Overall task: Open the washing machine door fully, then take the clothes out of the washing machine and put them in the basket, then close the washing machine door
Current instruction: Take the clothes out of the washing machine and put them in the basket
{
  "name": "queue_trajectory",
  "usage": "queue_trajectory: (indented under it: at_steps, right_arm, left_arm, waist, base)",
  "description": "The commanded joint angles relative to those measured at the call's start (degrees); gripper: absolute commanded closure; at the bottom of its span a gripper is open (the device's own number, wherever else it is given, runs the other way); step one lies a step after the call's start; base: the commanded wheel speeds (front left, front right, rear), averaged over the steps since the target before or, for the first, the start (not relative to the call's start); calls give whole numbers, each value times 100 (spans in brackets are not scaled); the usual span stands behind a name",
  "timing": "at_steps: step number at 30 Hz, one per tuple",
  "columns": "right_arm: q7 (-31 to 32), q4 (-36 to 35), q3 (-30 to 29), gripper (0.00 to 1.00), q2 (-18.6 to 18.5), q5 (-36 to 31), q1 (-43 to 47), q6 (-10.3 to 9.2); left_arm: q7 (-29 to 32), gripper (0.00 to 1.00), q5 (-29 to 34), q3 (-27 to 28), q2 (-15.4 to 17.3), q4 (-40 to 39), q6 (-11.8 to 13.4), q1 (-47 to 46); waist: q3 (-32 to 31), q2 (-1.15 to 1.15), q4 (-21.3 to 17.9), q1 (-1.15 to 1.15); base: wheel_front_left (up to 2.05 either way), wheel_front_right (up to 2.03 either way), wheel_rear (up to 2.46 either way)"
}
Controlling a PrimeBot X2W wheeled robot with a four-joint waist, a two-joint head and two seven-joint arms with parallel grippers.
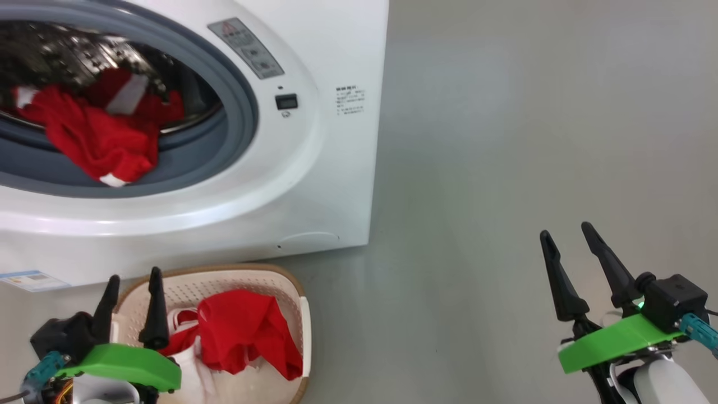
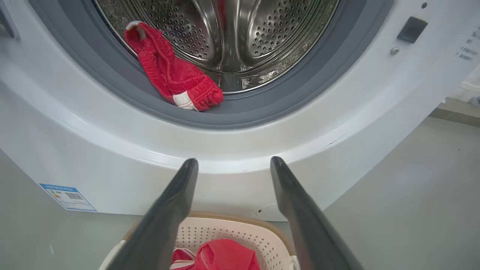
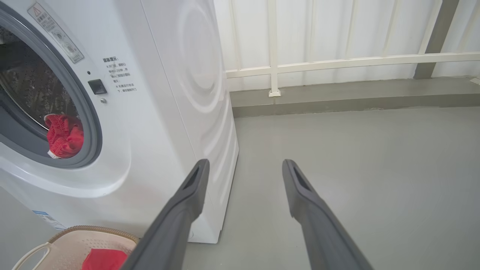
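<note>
Red fabric catches us first: one piece of the clothes (image 1: 95, 134) lies in the mouth of the washing machine (image 1: 314, 168), draped from the steel drum (image 2: 240, 33) over the grey rubber seal (image 1: 241, 112), with a white cuff at its lowest edge. We see a second red piece (image 1: 241, 331) in the basket (image 1: 224, 285), which stands on the grey floor (image 1: 505, 168) just in front of the machine, below the opening (some white cloth shows beside the red there). Our left fingers (image 1: 155, 314) hang above the basket's left part, spread apart and holding nothing, pointing toward the machine's front. Our right fingers (image 1: 561, 280) are well off to the right over the floor, likewise parted and empty. We find a small blue sticker (image 1: 31, 279) low on the machine's front, left of the basket.
</note>
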Motion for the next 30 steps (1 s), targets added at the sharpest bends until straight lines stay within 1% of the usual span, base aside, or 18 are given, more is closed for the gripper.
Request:
queue_trajectory:
  at_steps: [1, 2, 4, 12, 20, 30]
  right_arm:
    - [-37, -130, 75, 0, -102, 24, 82, 36]
    - [-37, -130, 75, 0, -102, 24, 82, 36]
    - [-37, -148, 45, 0, -128, 29, 145, 36]
    - [-37, -211, -21, 0, -182, 30, 290, 36]
    - [-37, -298, -117, 0, -209, 21, 501, 36]
    - [-37, -347, -215, 0, -226, 30, 744, 36]
  left_arm:
    - [-35, 0, 90, 129, 132, -306, 4, 109]
    - [-35, 0, 90, 129, 132, -306, 4, 109]
    - [-35, 0, 130, 108, 92, -669, 4, 229]
    - [-35, 0, 136, -51, 23, -1395, 4, 570]
    - [-35, 0, 242, -10, -65, -2179, 4, 1126]
    - [-35, 0, 309, 33, -137, -2659, 3, 1684]
  waist:
    - [-174, 0, 97, 0]
    - [-174, 0, 97, 0]
    - [-236, 0, 139, 0]
    - [-413, 0, 198, 0]
    - [-649, 0, 231, 0]
    - [-857, 0, 300, 0]
  base:
    - [0, 0, 0]
    - [0, 0, 0]
    - [0, 0, 0]
    - [0, 0, 0]
    - [0, 0, 0]
    - [0, 0, 0]
